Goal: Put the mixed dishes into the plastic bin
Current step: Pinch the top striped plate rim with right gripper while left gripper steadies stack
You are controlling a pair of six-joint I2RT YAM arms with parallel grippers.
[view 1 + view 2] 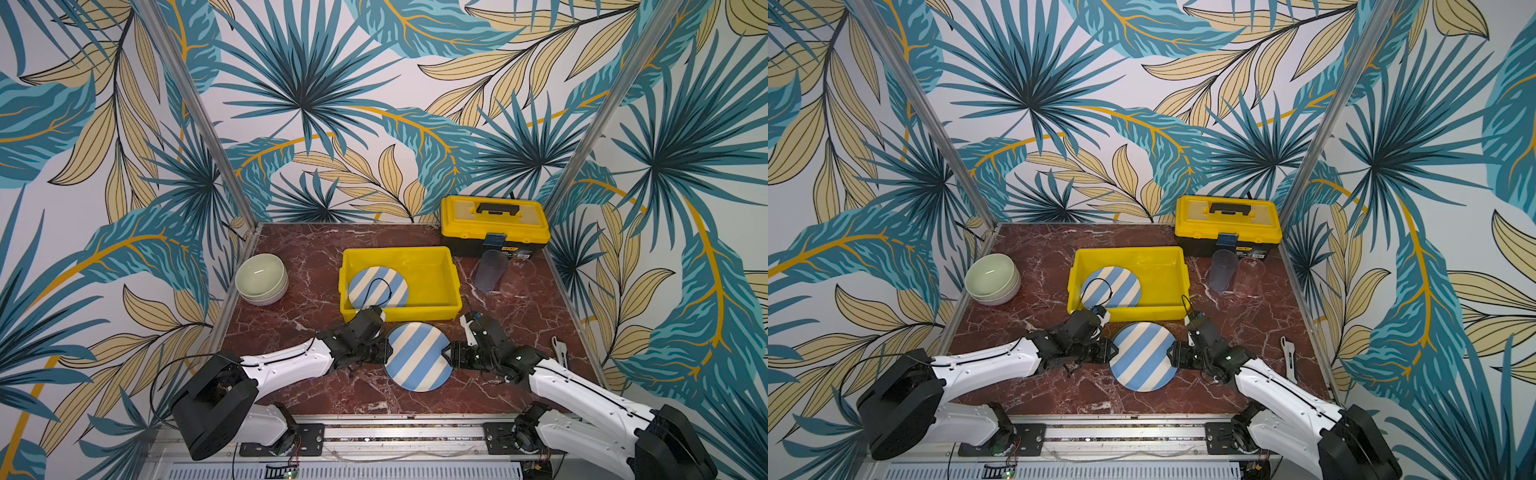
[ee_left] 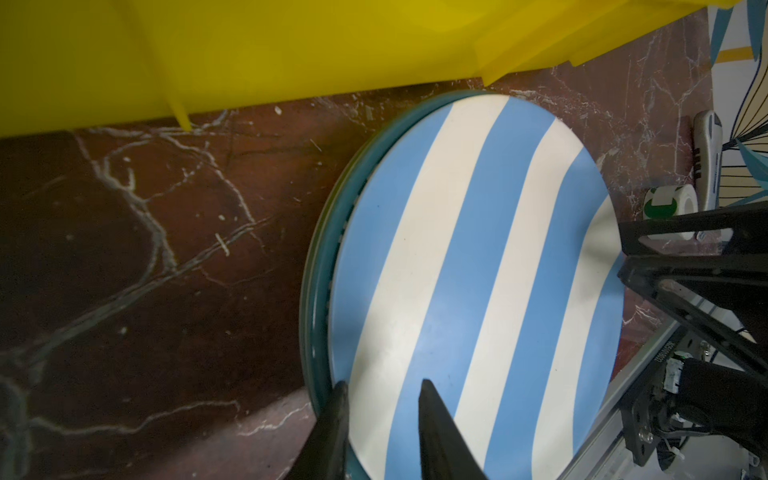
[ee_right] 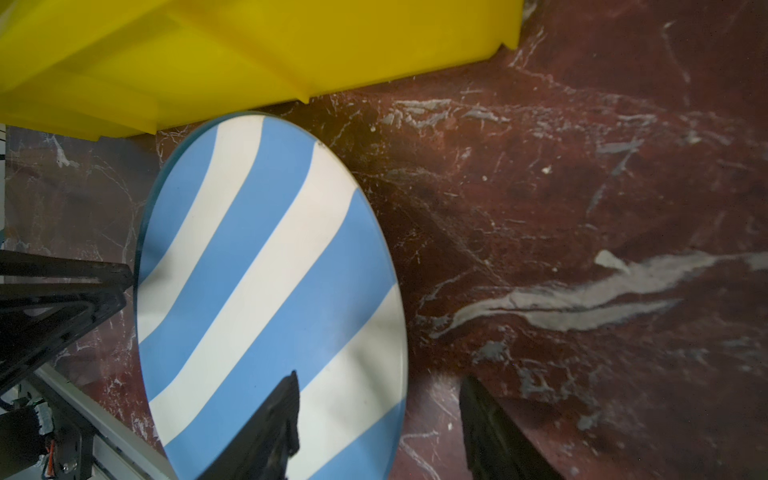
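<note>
Blue-striped plate [image 1: 417, 357] between low arms [image 1: 286, 361] [image 1: 582, 388]: left jaws narrow, perhaps pinching; right jaws wide.

— Walls?
— Three walls [image 1: 332, 104], papered: teal and tan palm leaves, ochre stems, white ground.
— Frame?
— Two bare aluminium posts [image 1: 197, 112] at the back corners; one aluminium rail [image 1: 395, 432] along the front.
— Surface?
— One tabletop [image 1: 316, 257], dark red marble, white veins. Light even, shadows soft.
</note>
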